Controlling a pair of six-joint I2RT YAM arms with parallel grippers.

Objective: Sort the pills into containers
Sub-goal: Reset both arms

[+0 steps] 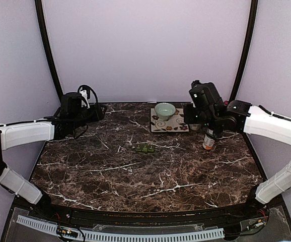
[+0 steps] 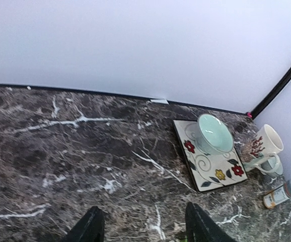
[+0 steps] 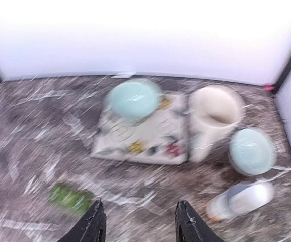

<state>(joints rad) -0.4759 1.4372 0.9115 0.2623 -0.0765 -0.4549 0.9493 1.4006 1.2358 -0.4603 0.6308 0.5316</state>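
Sorting apparently unstarted — no pills discernible. Small dark green plastic pill box (image 1: 144, 148) sits at centre of worktop (image 1: 110, 174); amber white-capped bottle (image 3: 238, 200) lies near right edge. Left pincer (image 2: 143, 224), right pincer (image 3: 138, 222) — released, empty.

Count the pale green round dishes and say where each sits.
2. One pale green bowl sits on the square floral tile; the other pale green round dish stands on the marble tabletop, beside the cream ceramic mug. Others could be hidden.
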